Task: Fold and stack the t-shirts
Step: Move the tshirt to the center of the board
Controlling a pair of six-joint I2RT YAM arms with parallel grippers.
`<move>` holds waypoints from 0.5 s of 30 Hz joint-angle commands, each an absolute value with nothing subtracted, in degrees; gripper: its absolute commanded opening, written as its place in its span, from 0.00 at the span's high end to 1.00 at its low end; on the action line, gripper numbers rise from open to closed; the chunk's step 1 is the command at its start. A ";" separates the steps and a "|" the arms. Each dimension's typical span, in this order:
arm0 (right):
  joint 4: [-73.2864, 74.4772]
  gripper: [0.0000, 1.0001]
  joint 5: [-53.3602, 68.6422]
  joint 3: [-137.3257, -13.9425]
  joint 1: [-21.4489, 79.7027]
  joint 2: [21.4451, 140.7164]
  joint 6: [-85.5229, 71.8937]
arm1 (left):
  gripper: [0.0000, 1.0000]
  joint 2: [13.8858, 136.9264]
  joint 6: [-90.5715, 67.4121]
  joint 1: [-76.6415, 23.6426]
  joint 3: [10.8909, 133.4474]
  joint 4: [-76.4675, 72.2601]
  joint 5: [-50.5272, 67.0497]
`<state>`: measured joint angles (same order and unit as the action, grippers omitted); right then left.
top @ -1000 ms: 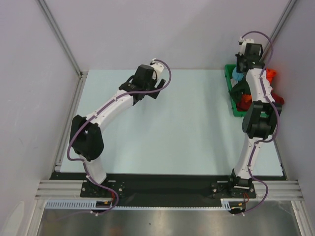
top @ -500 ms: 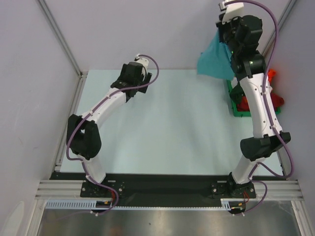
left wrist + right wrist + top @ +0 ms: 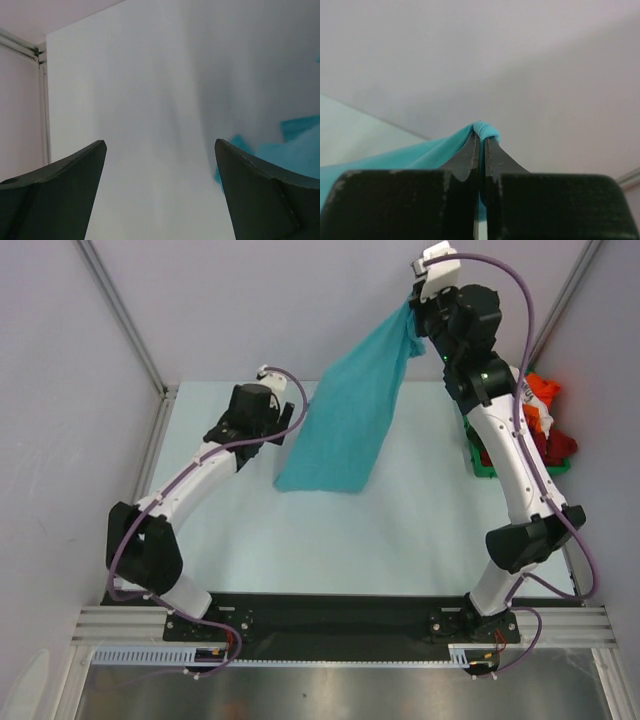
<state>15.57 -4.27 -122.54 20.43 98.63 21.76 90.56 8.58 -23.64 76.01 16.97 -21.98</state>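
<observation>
My right gripper (image 3: 415, 318) is raised high at the back and shut on a corner of the turquoise t-shirt (image 3: 350, 410). In the right wrist view the cloth's ribbed edge (image 3: 485, 129) is pinched between the closed jaws of that gripper (image 3: 481, 142). The shirt hangs stretched down and to the left, its lower end over the table's middle. My left gripper (image 3: 292, 418) is open and empty, right beside the shirt's left edge; in the left wrist view (image 3: 160, 150) a bit of turquoise cloth (image 3: 300, 150) shows at the right. Orange and red shirts (image 3: 545, 420) lie in the bin.
A green plastic bin (image 3: 478, 462) stands at the table's right edge, partly hidden by the right arm. Grey walls and metal frame posts (image 3: 120, 315) close in the back and sides. The pale table (image 3: 250, 530) spreads in front of the hanging shirt.
My right gripper has lifted the turquoise shirt out of the bin and swung it up and left, so it now hangs unfurled. My left arm has moved left.
</observation>
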 commanded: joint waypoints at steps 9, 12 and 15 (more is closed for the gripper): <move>14.59 1.00 -7.56 -112.23 13.19 111.87 17.05 | 0.13 78.84 12.99 -32.25 66.79 21.61 0.06; 14.06 1.00 -8.17 -112.67 11.96 113.37 17.58 | 0.17 82.43 15.72 -37.15 69.16 23.29 6.58; 14.41 1.00 -8.09 -113.20 10.64 114.78 17.05 | 0.19 91.47 17.92 -40.68 73.63 24.87 8.95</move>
<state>18.55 -6.79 -110.48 11.62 116.57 17.85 84.62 13.82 -37.32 68.88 23.20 0.62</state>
